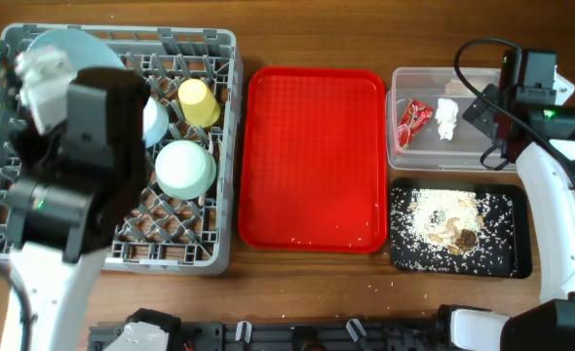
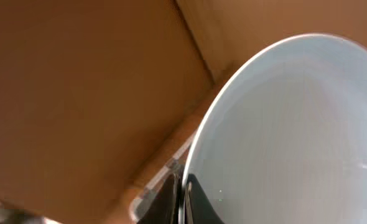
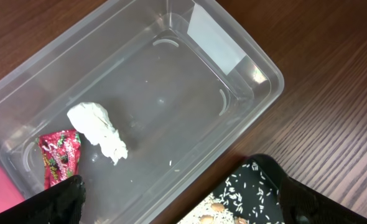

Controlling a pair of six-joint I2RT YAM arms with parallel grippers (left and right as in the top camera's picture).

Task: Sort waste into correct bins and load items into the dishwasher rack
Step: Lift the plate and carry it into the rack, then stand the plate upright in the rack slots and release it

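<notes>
The left hand [image 2: 182, 194] was clamped shut on the rim of the plate [image 2: 295, 124], its two fingers pinching the edge from either side. The plate rose above the hand and off to its right. It sat tilted rather than flat, at the far-left corner of the rack [image 1: 224, 146], with much of it hidden under the arm. The rack stood at the table's [image 1: 307, 29] left edge. It also held the cup [image 1: 198, 102], the green bowl [image 1: 185, 168] and the blue bowl [image 1: 157, 122], all towards its right side.

The right hand [image 3: 183, 208] was spread wide and held nothing. It hung over the right half of the tub [image 3: 246, 56] at the table's far-right corner. In the tub lay the wrapper [image 3: 59, 155] and the tissue [image 3: 99, 130], side by side. The tissue's long axis ran front to back. Just beside the tub, the black tray [image 1: 517, 249] held the scraps [image 1: 443, 222]. The red tray [image 1: 315, 156] lay between rack and bins.
</notes>
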